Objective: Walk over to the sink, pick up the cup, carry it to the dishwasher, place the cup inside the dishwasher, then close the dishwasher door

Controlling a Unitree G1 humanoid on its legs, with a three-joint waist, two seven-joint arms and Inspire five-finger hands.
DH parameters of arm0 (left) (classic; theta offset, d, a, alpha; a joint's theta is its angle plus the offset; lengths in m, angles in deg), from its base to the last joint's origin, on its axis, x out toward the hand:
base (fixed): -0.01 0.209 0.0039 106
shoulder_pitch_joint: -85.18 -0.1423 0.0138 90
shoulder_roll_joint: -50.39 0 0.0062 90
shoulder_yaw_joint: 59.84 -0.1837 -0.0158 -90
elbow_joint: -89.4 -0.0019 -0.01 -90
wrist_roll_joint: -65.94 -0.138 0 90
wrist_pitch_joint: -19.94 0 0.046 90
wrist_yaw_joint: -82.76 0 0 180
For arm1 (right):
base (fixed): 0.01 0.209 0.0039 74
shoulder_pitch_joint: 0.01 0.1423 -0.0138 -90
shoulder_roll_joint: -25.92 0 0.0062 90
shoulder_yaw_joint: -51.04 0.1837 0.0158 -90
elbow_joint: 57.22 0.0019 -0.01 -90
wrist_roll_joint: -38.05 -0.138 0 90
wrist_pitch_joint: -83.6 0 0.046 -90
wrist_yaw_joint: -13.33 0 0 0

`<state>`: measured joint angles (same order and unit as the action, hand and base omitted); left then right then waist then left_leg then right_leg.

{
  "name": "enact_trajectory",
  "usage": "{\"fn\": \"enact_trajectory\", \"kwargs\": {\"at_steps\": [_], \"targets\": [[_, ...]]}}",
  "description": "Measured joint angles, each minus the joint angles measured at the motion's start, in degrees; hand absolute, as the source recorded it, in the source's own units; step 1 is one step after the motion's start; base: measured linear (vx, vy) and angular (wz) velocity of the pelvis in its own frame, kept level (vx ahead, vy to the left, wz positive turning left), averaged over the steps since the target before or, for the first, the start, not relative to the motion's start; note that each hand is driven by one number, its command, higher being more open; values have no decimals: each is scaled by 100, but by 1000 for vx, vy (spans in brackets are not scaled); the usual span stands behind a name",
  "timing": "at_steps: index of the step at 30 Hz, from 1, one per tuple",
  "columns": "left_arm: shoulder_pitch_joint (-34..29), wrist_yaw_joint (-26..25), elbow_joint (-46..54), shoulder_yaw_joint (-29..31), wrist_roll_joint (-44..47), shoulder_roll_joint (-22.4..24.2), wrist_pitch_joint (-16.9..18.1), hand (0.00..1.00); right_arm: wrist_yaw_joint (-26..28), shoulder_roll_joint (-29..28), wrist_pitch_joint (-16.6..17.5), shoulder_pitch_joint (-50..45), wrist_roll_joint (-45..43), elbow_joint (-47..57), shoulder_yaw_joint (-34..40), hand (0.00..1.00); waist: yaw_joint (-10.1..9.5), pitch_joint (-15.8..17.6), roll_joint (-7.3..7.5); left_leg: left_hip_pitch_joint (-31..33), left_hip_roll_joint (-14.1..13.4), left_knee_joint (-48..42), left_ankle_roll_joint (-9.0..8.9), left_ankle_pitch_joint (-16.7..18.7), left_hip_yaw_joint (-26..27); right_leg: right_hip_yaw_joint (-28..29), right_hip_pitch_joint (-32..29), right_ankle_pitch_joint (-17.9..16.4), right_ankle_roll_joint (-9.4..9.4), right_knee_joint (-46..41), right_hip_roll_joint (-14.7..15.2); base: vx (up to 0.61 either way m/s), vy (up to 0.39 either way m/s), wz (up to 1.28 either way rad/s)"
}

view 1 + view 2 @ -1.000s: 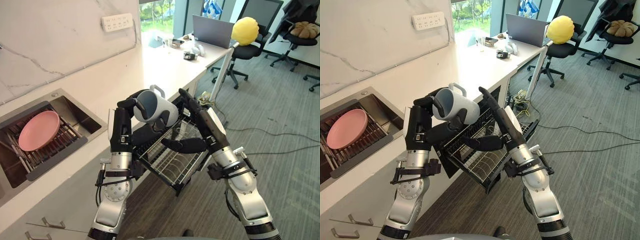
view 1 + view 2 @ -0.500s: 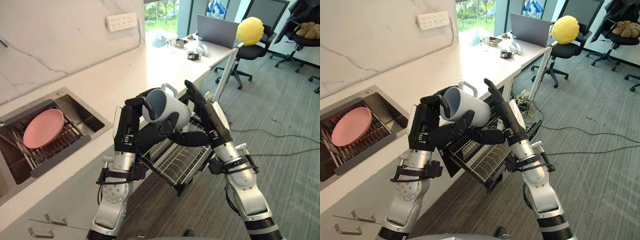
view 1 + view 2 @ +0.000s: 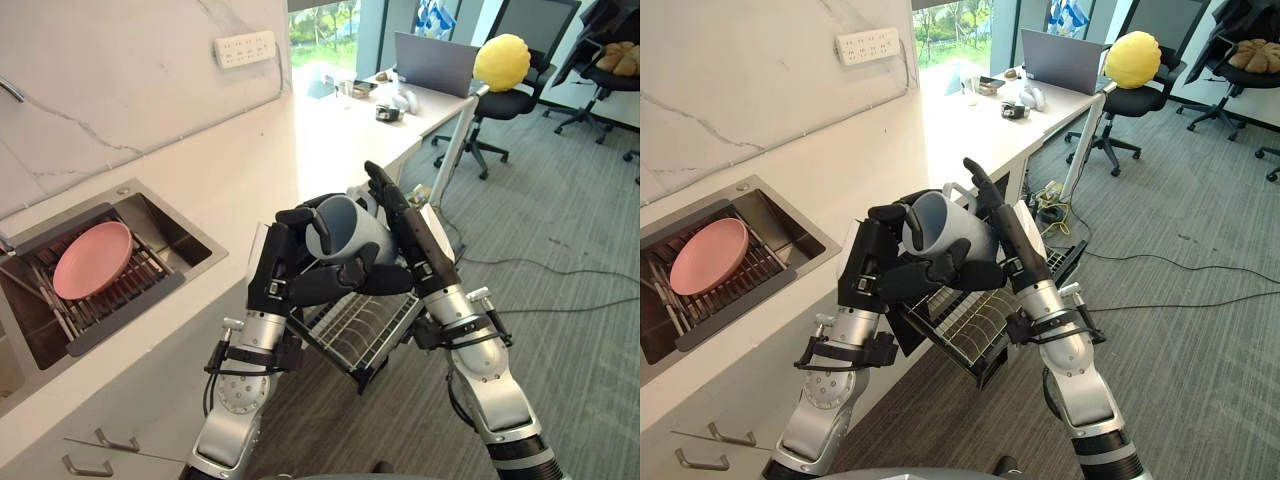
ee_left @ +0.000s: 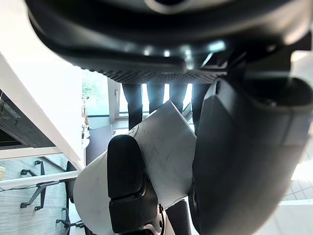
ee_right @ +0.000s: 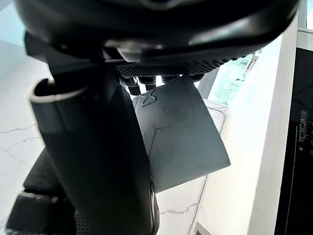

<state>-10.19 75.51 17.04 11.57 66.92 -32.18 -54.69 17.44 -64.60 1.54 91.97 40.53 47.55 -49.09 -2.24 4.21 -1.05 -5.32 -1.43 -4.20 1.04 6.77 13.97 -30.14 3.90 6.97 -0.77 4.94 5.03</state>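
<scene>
The cup [image 3: 350, 222] is hanging in the air directly above the pulled-out dishwasher rack [image 3: 352, 335], held between both hands and lying on its side. Its open mouth is facing towards me. The left hand [image 3: 280, 268] is clenching round the cup's body, with its fingers wrapping over the rim end. The right hand [image 3: 410, 240] is staying flat, its straight fingers bracing the cup's other flank, so it is steadying, not yet gripping.

It looks like a glazed ceramic mug: rigid, moderately heavy for these fingers, and smooth enough to slide if the squeeze slackens. A knock against the rack's wires could chip it. The small handle [image 3: 958, 190] is peeking out on the side away from the rack, but the broad barrel is the safer place to hold, and that is where the left hand is holding it. I judge the handover from the left hand to the right under way and the lowering not yet begun, so the cup needs to come down gently between the wires.

Well off to the left of the rack, the sink [image 3: 160, 222] is holding a pink plate [image 3: 92, 260], and the white counter [image 3: 240, 150] is running behind the rack.
</scene>
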Motion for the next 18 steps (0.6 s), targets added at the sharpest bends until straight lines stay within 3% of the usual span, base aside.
{"fn": "enact_trajectory", "kwargs": {"at_steps": [4, 5, 18], "targets": [[-52, -1, -51, 1, 3, -72, -2, 0, 89, 17, -192, 13, 4, -34, -59, 100, 0, 0, 0, 14, 7, 6, 2, -19, -34, -36, 0, 1, 0, 0, 7, 0, 0, 5], [-63, -1, -53, 0, 3, -77, -4, 0, 103, 27, -217, 14, 4, -34, -66, 0, 0, 0, 1, 17, 8, 6, 3, -21, -39, -41, 0, 1, -1, 0, 8, 0, 0, 4], [-84, -28, -55, 12, 37, -187, -100, 0, 215, 116, -443, 86, 335, -187, -143, 0, -1, -2, 5, 40, 39, 10, 35, -63, -78, -83, 1, 42, 1, 0, 45, -7, 15, 1]]}}
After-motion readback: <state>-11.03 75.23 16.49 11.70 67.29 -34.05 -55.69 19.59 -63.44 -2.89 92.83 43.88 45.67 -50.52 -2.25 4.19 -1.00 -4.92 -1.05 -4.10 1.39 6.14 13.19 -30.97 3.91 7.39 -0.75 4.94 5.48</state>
